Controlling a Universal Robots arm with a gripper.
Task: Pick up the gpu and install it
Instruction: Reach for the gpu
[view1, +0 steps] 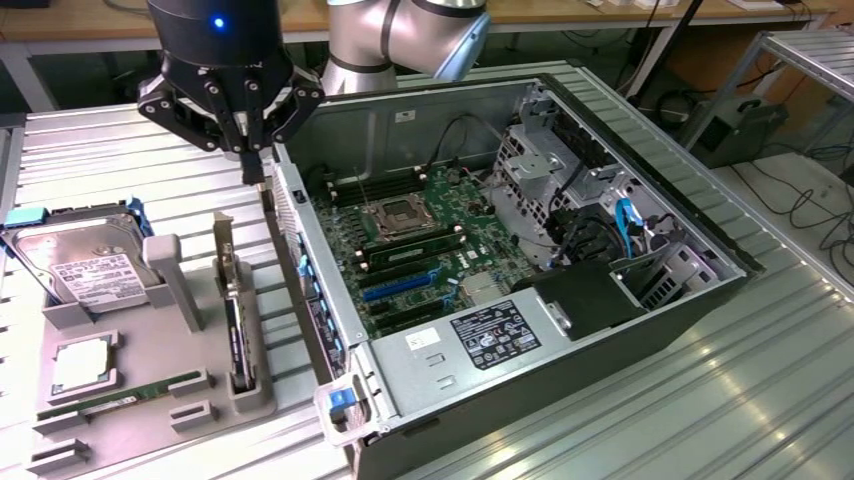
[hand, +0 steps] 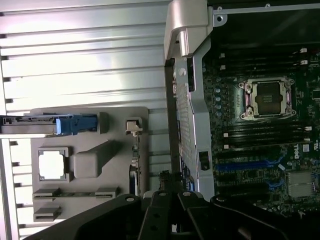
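Station inspection, reading across the exterior view from its left.

1. A grey tray (view1: 147, 345) is sitting on the ribbed metal table (view1: 747, 400). It is carrying a hard drive (view1: 83, 268) in a blue-handled caddy, a processor chip (view1: 83, 366) and a green memory stick (view1: 114, 400).
2. The gpu (view1: 238, 330) is standing on edge in a slot along the tray's side nearest the case, with its silver bracket end pointing toward the arm. In the wrist view the gpu (hand: 134, 165) is showing edge-on in that same slot. It is not installed.
3. The gripper (view1: 251, 165) is hanging above the strip between tray and case, near the card's bracket end and clear of it. Its fingers are pressed together and are holding nothing.
4. The computer case (view1: 601, 340) is lying on its side with the panel off, exposing the motherboard (view1: 414, 250). The bare processor socket (view1: 400, 215) is facing up, and the blue expansion slots (view1: 394, 288) are standing unoccupied.
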